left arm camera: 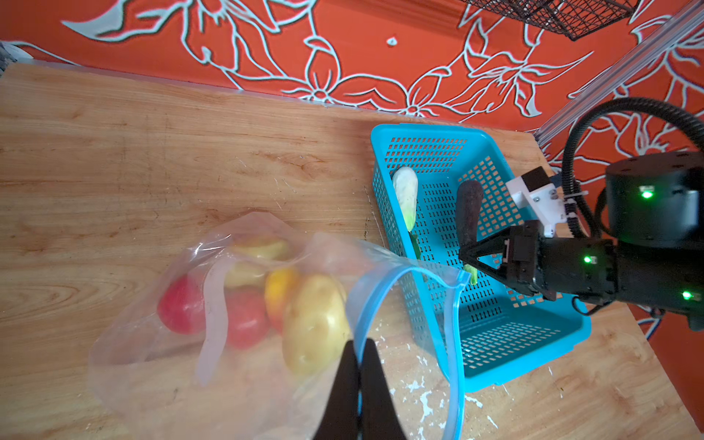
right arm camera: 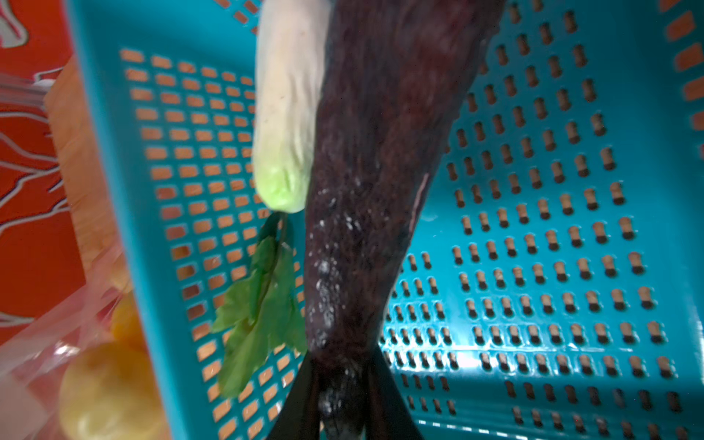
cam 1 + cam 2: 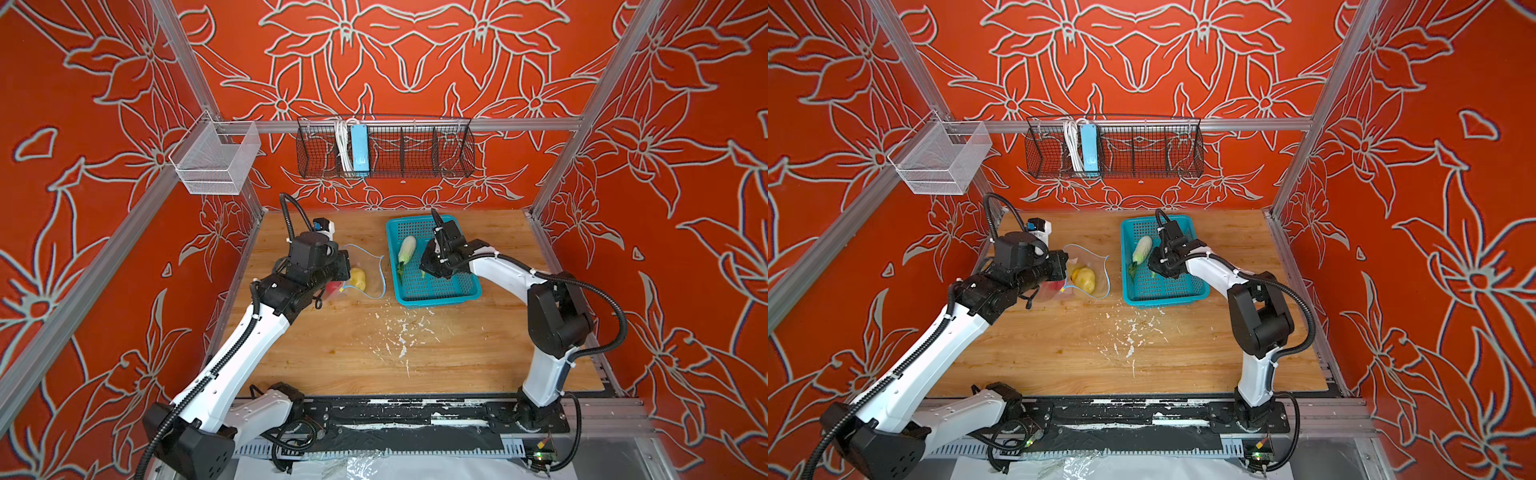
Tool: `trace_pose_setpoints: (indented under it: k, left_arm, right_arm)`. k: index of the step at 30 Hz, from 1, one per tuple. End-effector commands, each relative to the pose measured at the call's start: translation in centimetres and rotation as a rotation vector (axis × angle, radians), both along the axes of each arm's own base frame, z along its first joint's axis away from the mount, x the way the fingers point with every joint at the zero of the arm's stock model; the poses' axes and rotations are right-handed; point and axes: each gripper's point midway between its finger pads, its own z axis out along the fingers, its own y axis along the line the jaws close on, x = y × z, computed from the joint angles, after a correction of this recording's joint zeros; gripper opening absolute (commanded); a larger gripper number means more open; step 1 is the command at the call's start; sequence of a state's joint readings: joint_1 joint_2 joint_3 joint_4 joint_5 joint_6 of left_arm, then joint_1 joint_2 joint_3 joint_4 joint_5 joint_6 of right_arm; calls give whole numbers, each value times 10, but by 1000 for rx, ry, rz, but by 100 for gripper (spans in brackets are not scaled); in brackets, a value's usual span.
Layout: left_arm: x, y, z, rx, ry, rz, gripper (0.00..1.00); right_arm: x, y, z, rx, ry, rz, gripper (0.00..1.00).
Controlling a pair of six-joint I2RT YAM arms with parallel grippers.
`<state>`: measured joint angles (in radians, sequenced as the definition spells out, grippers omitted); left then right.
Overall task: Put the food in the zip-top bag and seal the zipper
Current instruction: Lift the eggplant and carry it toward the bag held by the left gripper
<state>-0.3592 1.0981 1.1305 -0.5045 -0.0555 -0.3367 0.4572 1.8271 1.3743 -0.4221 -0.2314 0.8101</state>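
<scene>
Loading step: the right gripper (image 2: 341, 384) clamps the eggplant (image 2: 377, 152) by its narrow end, the body jutting ahead of the jaws inside the basket (image 2: 533, 228). The left gripper (image 1: 359, 344), pinched shut on the zipper (image 1: 381, 289), holds the zip-top bag (image 1: 152, 362) open. Next, I judge: carry the eggplant across into that mouth — the leafy vegetable (image 2: 284, 114) lies beside it, not yet bagged.

The front half of the table (image 3: 374, 361) lies bare from left edge to right edge, with only white flecks (image 3: 401, 332) on it. Toward the back edge the zip-top bag (image 3: 374, 266) and the teal basket (image 3: 436, 297) sit just beside each other, a narrow strip of wood between. The left gripper (image 1: 359, 344), pinched on the bag's mouth, blocks its far side. In the basket the leafy vegetable (image 3: 406, 249) lines the wall nearest the bag, the right gripper (image 2: 343, 373) clasps the eggplant (image 2: 381, 152) mid-basket, and the right arm (image 3: 498, 270) crosses the opposite wall.
</scene>
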Motion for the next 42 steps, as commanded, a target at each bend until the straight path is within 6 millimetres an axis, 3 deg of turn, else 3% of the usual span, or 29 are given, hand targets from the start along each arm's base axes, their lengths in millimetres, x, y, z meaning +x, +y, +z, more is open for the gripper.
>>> trace_pose_setpoints:
  k: [1,10,20,29,42]
  left_arm:
    - [3,0,0,2,-12,1,0]
    - [2,2,1,9,-14,7,0]
    - [1,1,4,-3,-21,4,0]
    - [1,1,4,-6,-23,2,0]
    - [2,-4,2,-19,-12,-13,0]
  right_arm:
    - [-14,8,25,19,-54,85,11]
    - [-54,46,73,185,-125,312,9]
    - [-115,66,104,203,-155,459,9]
    - [-157,75,111,176,-174,510,8]
    - [-187,114,125,171,-211,612,9]
